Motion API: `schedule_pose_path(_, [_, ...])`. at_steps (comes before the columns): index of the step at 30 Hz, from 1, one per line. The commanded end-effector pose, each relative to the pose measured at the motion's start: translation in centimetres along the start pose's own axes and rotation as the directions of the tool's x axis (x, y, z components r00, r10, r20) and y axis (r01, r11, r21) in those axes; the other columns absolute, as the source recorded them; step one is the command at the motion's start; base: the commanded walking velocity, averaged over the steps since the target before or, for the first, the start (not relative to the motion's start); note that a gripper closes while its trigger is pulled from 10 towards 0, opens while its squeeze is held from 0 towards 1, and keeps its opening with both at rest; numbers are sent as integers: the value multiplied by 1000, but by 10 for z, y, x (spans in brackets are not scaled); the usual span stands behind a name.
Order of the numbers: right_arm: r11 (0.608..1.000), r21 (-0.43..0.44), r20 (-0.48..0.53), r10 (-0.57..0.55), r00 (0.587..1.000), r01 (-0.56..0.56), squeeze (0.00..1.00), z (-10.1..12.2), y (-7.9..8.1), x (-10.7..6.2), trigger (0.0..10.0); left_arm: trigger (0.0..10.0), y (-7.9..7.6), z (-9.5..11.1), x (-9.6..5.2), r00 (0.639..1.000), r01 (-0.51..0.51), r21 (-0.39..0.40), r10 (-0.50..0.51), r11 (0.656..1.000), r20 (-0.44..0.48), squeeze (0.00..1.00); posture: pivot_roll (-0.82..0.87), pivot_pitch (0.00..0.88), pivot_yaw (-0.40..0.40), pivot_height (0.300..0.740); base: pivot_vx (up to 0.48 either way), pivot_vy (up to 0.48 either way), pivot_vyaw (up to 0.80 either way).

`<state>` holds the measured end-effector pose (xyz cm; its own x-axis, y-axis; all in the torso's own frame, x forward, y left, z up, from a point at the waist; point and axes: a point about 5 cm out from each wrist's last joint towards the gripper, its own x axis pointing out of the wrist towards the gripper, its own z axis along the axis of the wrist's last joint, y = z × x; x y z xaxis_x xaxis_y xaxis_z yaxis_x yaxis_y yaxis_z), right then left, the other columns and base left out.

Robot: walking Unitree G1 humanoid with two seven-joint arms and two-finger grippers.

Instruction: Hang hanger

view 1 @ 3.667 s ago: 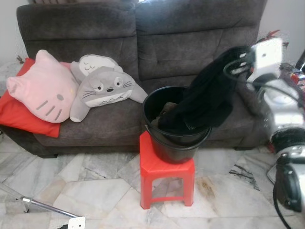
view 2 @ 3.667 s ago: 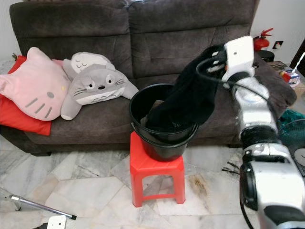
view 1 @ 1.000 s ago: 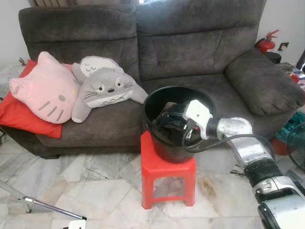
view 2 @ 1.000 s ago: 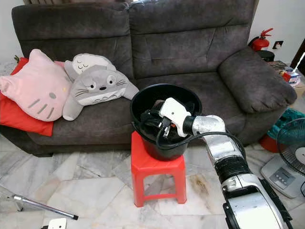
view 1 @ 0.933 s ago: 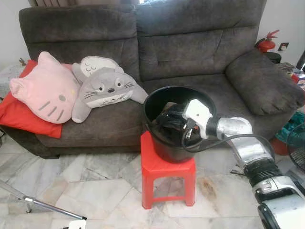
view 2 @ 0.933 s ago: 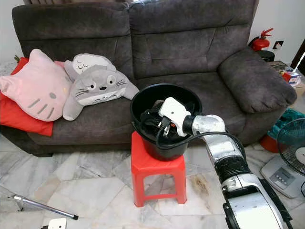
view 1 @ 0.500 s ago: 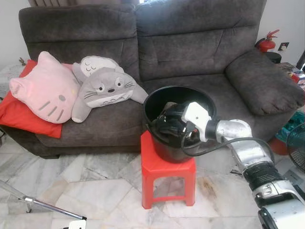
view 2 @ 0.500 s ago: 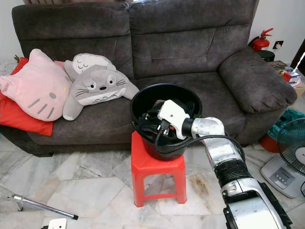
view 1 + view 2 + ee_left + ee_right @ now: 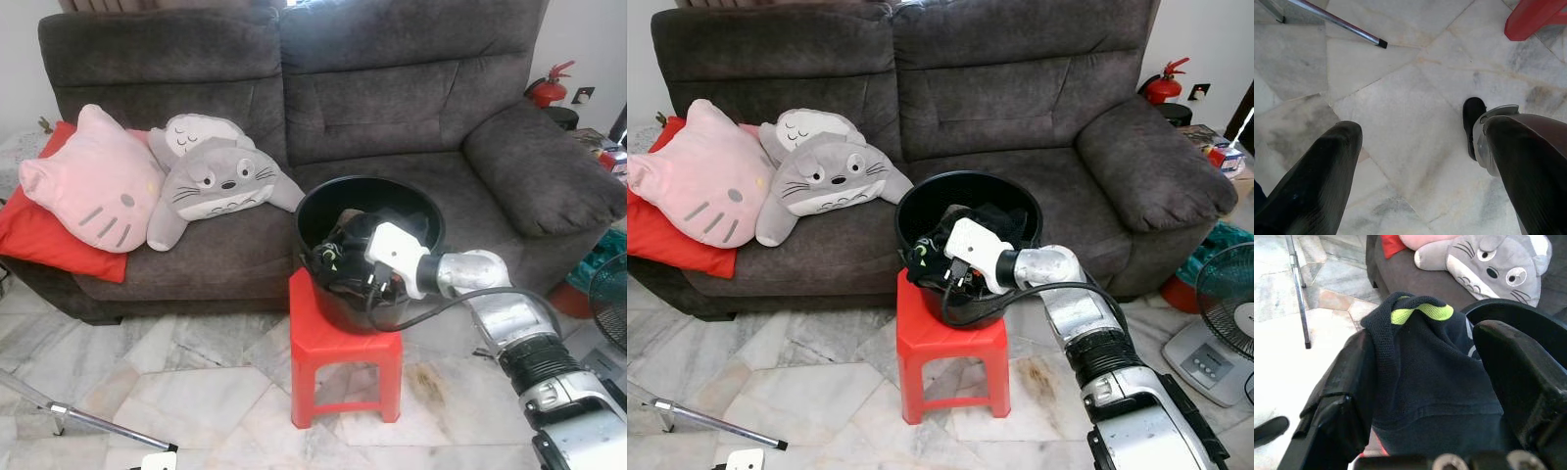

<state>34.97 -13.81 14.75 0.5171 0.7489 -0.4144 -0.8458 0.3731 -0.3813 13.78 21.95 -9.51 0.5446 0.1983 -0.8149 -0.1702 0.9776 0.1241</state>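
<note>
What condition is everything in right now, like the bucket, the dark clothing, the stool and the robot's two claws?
Black bucket: upright on the stool, holding clothes.
Dark garment: bunched at the bucket's rim, between the right gripper's fingers.
Red stool: standing on the floor before the sofa.
Right gripper: open around the dark garment.
Left gripper: open, holding nothing, above the floor.
Plush cushions: lying on the sofa.

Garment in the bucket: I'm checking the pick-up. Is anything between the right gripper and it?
Nothing visible does. The right gripper is still open around the garment, with the green-collared bunch between its fingers at the rim of the bucket.
</note>
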Motion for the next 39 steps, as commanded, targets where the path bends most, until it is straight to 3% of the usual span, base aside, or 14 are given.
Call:
schedule_pose_path(1, [1000,-6,-10,6,1000,-7,0,-1,2,1,10000,10000,3,-6,-1,1000,3,22,-2,1000,-30,0,-203,0,92,740,0,0,0])
schedule_pose_path(2, [1000,0,-19,24,1000,-24,1000,-1,5,2,10000,10000,2,-6,-1,999,5,22,-4,1000,-34,0,-204,0,92,740,0,0,0])
schedule_pose_path(12, [983,-1,-83,183,980,-184,1000,-13,22,-9,10000,10000,0,-10,-2,998,17,25,-16,1000,-53,0,-205,0,91,740,0,0,0])
schedule_pose_path(17, [991,-4,-83,133,988,-133,1000,-12,15,-12,10000,10000,-1,-12,-2,998,22,27,-20,999,-58,0,-207,0,91,740,0,0,0])
schedule_pose_path(20, [1000,3,-35,-23,999,23,1000,-4,-1,-12,10000,10000,-3,-13,-2,998,23,29,-21,999,-61,0,-206,0,89,740,0,0,0])
schedule_pose_path(21, [997,13,1,-79,997,79,427,0,-5,-12,10000,10000,-4,-13,-3,998,22,29,-20,999,-62,0,-205,0,87,740,0,0,0])
schedule_pose_path(22, [990,43,34,-139,990,137,24,3,-10,-12,10000,10000,-4,-13,-3,998,21,30,-19,999,-63,0,-205,0,87,740,0,0,0])
schedule_pose_path(23, [973,96,70,-219,973,212,0,6,-16,-13,10000,10000,-3,-13,-2,998,19,29,-17,999,-64,0,-204,0,86,740,0,0,0])
schedule_pose_path(24, [921,210,108,-356,928,328,0,9,-24,-14,10000,10000,-2,-13,-2,998,16,29,-14,999,-65,0,-205,0,84,740,0,0,0])
schedule_pose_path(25, [921,210,108,-356,928,328,0,9,-24,-14,10000,10000,-2,-13,-2,998,16,29,-14,999,-65,0,-205,0,84,740,0,0,0])
schedule_pose_path(27, [835,367,112,-477,872,409,0,7,-26,-14,10000,10000,-1,-12,-2,998,14,30,-12,999,-65,0,-208,0,84,740,0,0,0])
schedule_pose_path(33, [774,479,83,-510,856,415,0,-2,-13,-9,10000,10000,-1,-12,-2,998,15,31,-13,999,-66,0,-208,0,84,740,0,0,0])
schedule_pose_path(35, [644,611,-6,-578,816,460,0,-16,-1,-4,10000,10000,0,-14,-3,997,15,32,-13,999,-71,0,-206,0,83,740,0,0,0])
schedule_pose_path(39, [597,656,-38,-585,810,462,0,-21,7,-2,10000,10000,0,-14,-3,997,16,34,-13,999,-71,0,-206,0,83,740,0,0,0])
